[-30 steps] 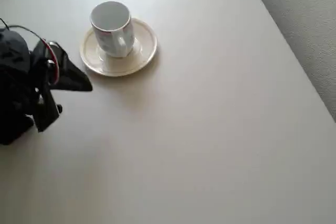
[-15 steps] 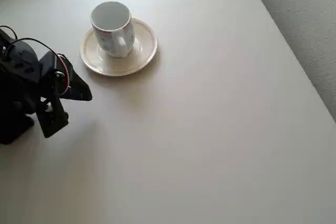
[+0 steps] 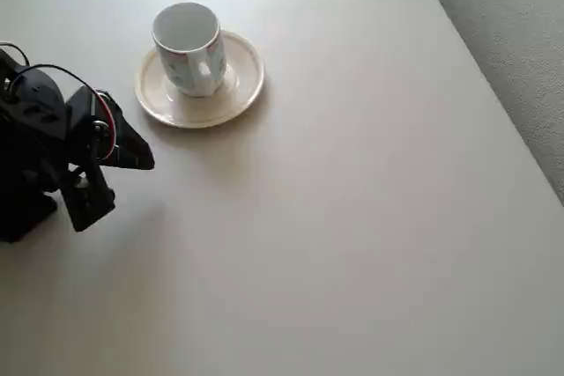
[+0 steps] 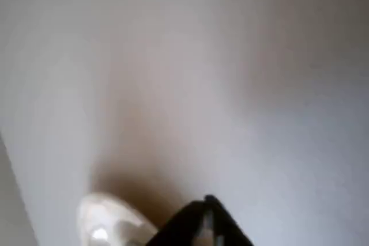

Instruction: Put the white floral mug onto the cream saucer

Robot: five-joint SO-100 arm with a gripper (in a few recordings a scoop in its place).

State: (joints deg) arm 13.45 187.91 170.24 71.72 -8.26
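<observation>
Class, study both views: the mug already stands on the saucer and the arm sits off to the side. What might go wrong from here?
1. The white floral mug sits off-centre, toward the upper-left rim of the cream saucer; a knock might tip it.
2. The gripper rests near the saucer's lower-left edge; a sweep that way could push it across the table.

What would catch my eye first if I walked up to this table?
Probably the white floral mug standing upright on the cream saucer, toward the upper left of the pale table in the overhead view. Next, the black robot arm at the left edge, its gripper apart from the mug and holding nothing.
</observation>
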